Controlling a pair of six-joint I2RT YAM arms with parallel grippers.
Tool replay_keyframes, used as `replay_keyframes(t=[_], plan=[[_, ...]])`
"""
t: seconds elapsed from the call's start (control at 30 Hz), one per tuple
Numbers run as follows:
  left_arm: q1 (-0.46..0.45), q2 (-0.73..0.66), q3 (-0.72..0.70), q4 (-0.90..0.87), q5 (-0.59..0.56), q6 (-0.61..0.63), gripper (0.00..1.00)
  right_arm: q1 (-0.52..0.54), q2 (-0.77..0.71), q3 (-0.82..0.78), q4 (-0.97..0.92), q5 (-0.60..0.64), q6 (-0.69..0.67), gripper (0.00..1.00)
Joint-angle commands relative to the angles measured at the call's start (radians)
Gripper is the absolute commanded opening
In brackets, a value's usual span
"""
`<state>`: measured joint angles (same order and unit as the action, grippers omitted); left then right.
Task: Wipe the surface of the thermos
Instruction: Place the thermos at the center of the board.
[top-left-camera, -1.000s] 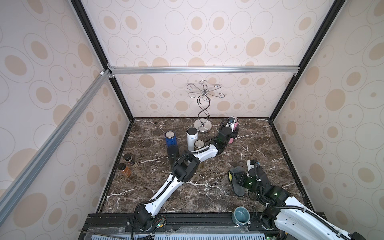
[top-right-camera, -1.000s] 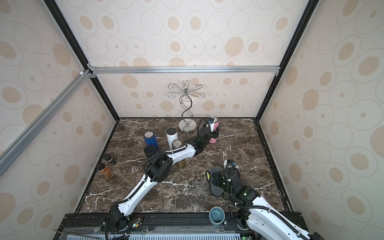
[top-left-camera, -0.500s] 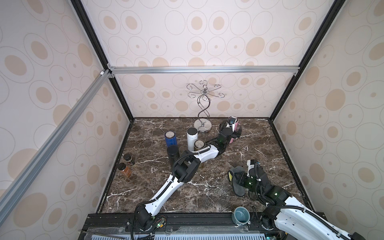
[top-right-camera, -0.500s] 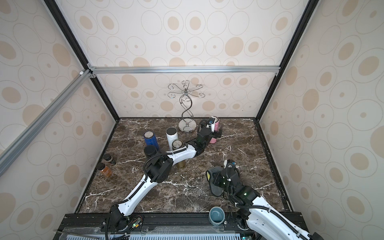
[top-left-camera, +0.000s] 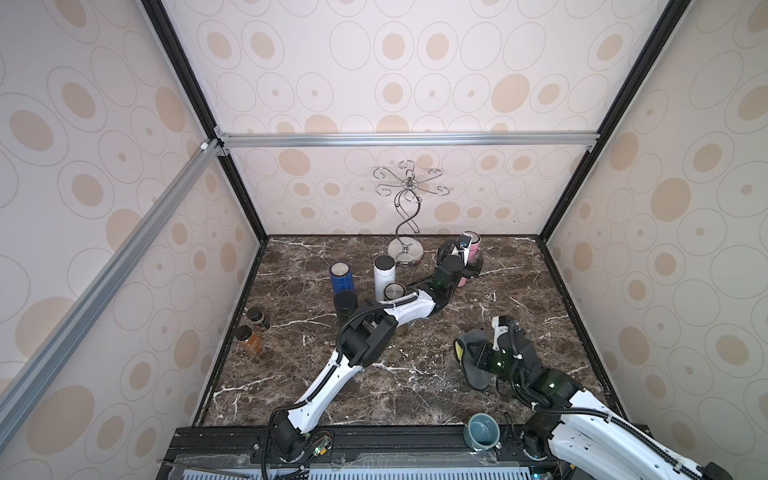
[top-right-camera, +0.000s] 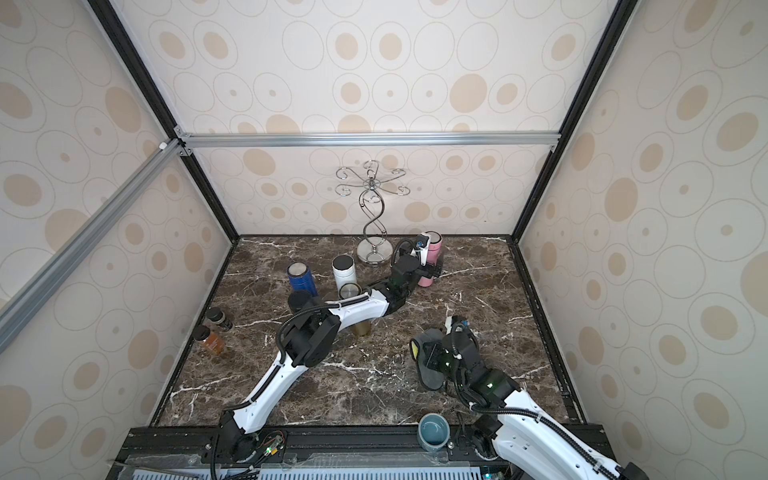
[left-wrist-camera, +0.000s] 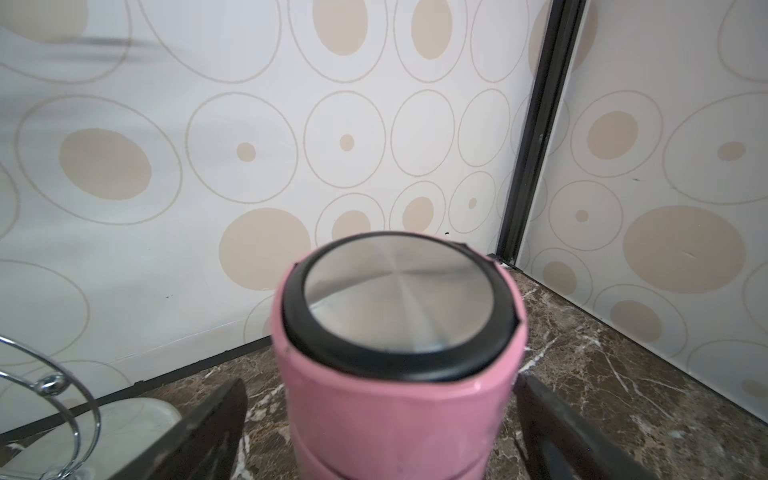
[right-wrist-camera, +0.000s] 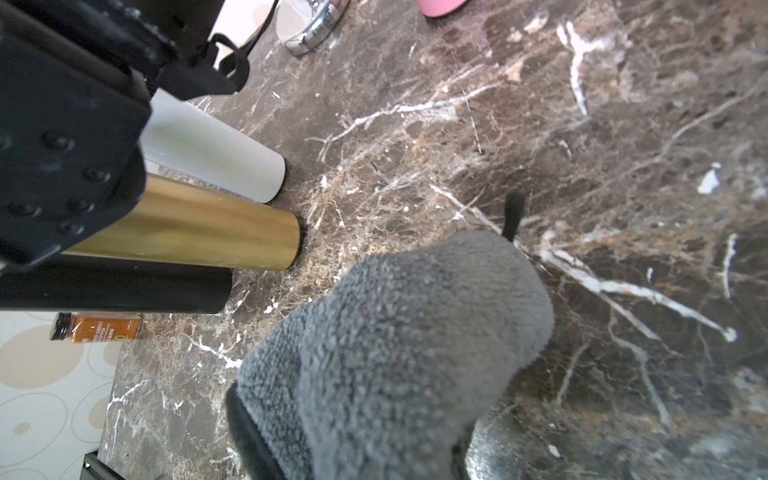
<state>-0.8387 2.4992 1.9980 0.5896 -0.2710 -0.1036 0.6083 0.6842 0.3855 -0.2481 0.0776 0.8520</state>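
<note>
The left gripper (left-wrist-camera: 380, 417) stands wide astride the pink thermos (top-right-camera: 434, 255), which is upright at the back by the stand (top-left-camera: 405, 249), probably to steady it. The right gripper (top-left-camera: 484, 359) clamps the cloth (right-wrist-camera: 395, 353), ready to wipe.

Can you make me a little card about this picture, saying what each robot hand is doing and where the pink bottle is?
Left hand: open, a finger on each side of the pink thermos
Right hand: shut on the grey cloth, apart from the pink thermos
Pink thermos: upright, at the back, beside the metal stand
Others: blue thermos, white thermos, gold thermos, black thermos, standing together
</note>
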Motion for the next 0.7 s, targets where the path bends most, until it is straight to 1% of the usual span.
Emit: replay_keyframes(t=[0.0,0.13,0.3,0.53,0.67], plan=[[-0.017,-0.086,-0.023,0.002,0.009,0.023,1.00,-0.007,0.020,0.049,0.006,-0.010,-0.027,0.00],[-0.018,-0.117,-0.059,-0.013,0.018,0.024,1.00,-0.008,0.055,0.065,0.035,-0.022,-0.034,0.00],[-0.019,-0.110,-0.056,0.017,0.016,0.055,1.00,-0.008,0.100,0.077,0.056,-0.025,-0.041,0.00],[-0.019,-0.051,0.018,0.013,0.031,0.077,1.00,-0.009,0.165,0.084,0.104,-0.041,-0.024,0.00],[-0.019,-0.004,0.095,-0.008,0.045,0.083,1.00,-0.011,0.177,0.100,0.096,-0.033,-0.034,0.00]])
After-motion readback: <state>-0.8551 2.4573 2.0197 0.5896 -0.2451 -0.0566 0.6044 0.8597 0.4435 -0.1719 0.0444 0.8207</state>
